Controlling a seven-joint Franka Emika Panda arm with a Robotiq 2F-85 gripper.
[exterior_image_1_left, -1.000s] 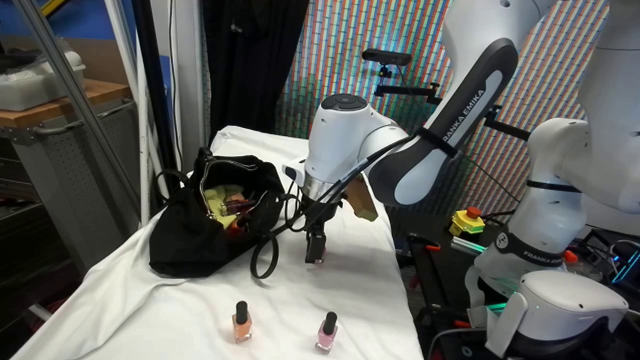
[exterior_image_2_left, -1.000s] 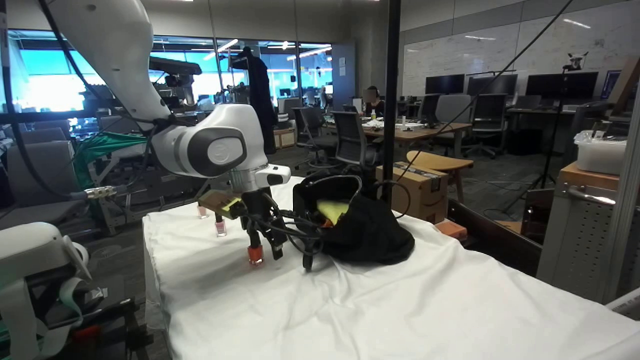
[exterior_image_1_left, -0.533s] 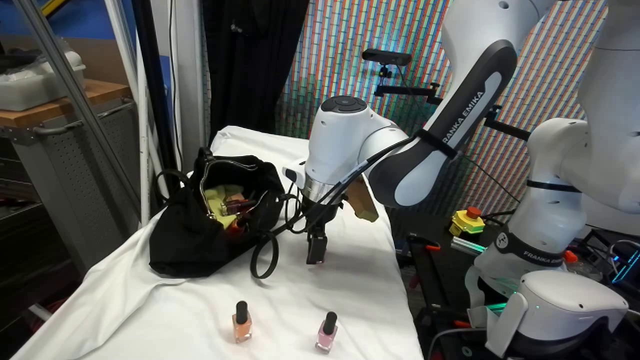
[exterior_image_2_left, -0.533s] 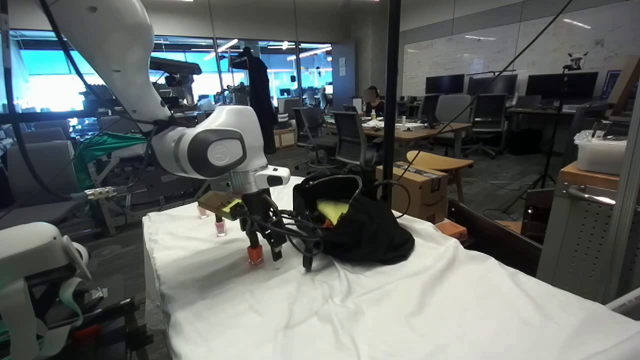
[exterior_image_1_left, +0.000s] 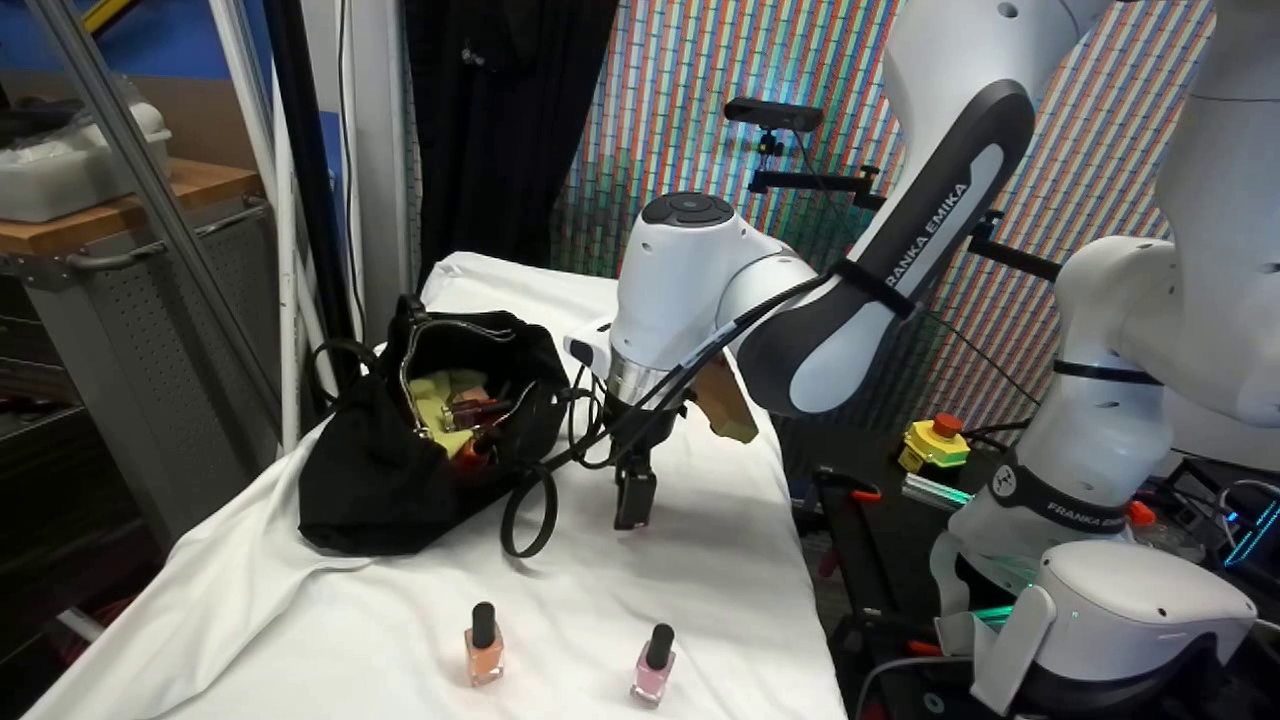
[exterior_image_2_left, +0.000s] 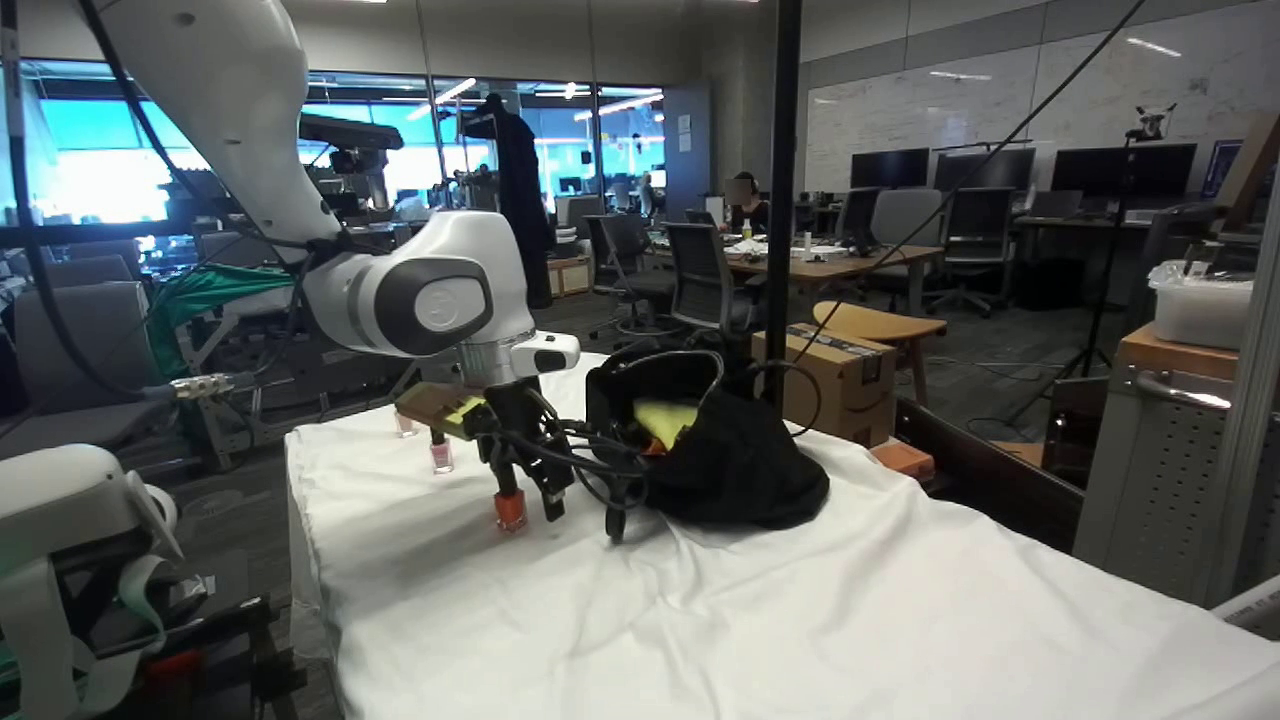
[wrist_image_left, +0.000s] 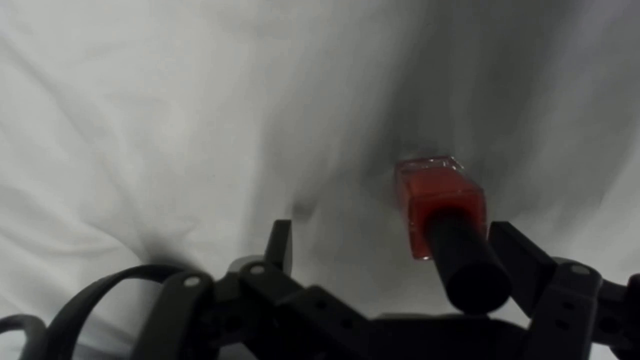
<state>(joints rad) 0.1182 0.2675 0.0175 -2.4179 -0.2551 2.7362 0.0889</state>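
One black-capped red glass polish bottle (wrist_image_left: 449, 220), off-centre in the gripper (wrist_image_left: 390, 237)

Fingers spread wide, nothing clamped fwiw. Bottle's standing upright on the white cloth (wrist_image_left: 150, 125); wrist view puts it just beside the right finger (can't tell if touching), well apart from the left. In an exterior view, a slouchy black fabric bag (exterior_image_1_left: 390, 505) gapes off to the left, yellow-green cloth (exterior_image_1_left: 429, 396) and dark red tubes (exterior_image_1_left: 475, 412) inside.

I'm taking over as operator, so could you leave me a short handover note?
Gripper: open, nothing held.
Red bottle: standing on the white cloth, cap between the jaws, nearer one side; contact unclear.
Orange bottle, pink bottle: standing on the cloth, away from the gripper.
Black bag: open, near the gripper.
Done: jaws straddle the red bottle's cap.
Left: red bottle not yet gripped.
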